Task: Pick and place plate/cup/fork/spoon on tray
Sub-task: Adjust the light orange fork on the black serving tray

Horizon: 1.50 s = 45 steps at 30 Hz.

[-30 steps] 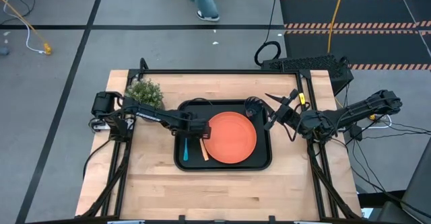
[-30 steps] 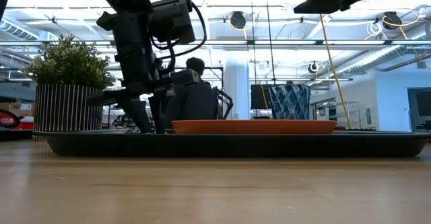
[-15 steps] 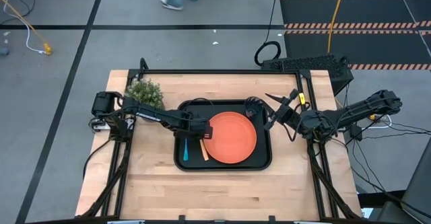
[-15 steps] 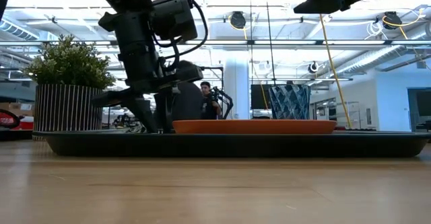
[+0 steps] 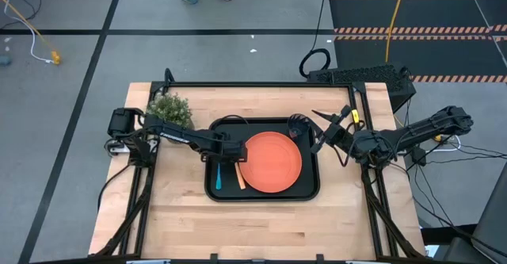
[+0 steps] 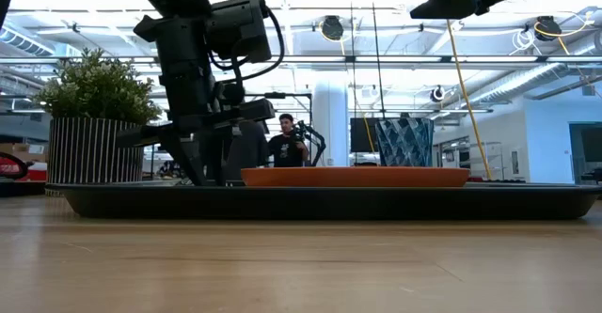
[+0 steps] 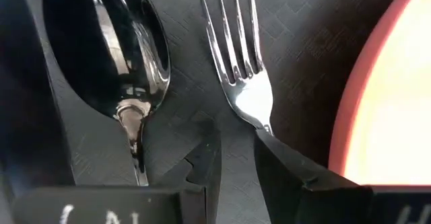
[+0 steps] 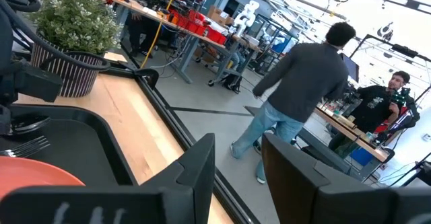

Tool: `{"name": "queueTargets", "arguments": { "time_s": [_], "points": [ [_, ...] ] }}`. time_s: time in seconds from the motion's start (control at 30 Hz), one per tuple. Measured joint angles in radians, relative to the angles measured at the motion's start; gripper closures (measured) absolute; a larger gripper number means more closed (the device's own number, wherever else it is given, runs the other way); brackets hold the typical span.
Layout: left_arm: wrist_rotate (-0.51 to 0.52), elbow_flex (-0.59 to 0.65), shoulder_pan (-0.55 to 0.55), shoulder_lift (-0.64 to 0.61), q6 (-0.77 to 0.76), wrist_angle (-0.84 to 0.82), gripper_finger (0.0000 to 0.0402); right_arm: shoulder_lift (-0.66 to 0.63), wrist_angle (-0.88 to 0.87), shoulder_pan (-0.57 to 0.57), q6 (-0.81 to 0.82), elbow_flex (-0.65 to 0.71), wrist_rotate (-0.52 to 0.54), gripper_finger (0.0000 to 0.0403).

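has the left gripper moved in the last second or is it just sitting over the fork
No. In the low view the left gripper has stayed put over the tray. The fork lies unchanged.

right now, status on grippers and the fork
Left gripper open, low over fork lying on tray. Right gripper open, parked aside. Nothing blocking.

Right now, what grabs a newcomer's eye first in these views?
The orange plate filling the right half of the black tray at the table's centre. Next, the left gripper, fingers apart, low over the tray's left strip beside the fork and the blue-handled spoon. The right gripper hangs raised off the tray's right edge, near the dark cup.
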State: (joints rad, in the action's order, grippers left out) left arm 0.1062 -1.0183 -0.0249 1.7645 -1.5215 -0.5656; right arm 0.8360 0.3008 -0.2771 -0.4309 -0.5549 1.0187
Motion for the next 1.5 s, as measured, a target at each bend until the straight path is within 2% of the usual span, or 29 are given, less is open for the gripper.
{"name": "queueTargets", "arguments": {
  "time_s": [0.3, 0.9, 1.07, 1.5],
  "points": [
    [-0.007, 0.000, -0.005, 0.000, -0.011, 0.078, 0.0311, 0.000, 0.000, 0.000, 0.000, 0.000, 0.000, 0.0289],
    [-0.028, 0.000, -0.005, 0.000, -0.136, 0.067, 0.0311, 0.000, 0.000, 0.000, 0.000, 0.000, 0.000, 0.0289],
    [-0.027, 0.000, -0.005, 0.002, -0.181, 0.007, 0.0311, 0.000, 0.000, 0.000, 0.000, 0.000, 0.000, 0.0289],
    [-0.004, -0.029, 0.000, 0.003, -0.146, 0.053, 0.0311, 0.000, 0.001, 0.000, 0.000, 0.000, 0.000, 0.0289]
  ]
}}
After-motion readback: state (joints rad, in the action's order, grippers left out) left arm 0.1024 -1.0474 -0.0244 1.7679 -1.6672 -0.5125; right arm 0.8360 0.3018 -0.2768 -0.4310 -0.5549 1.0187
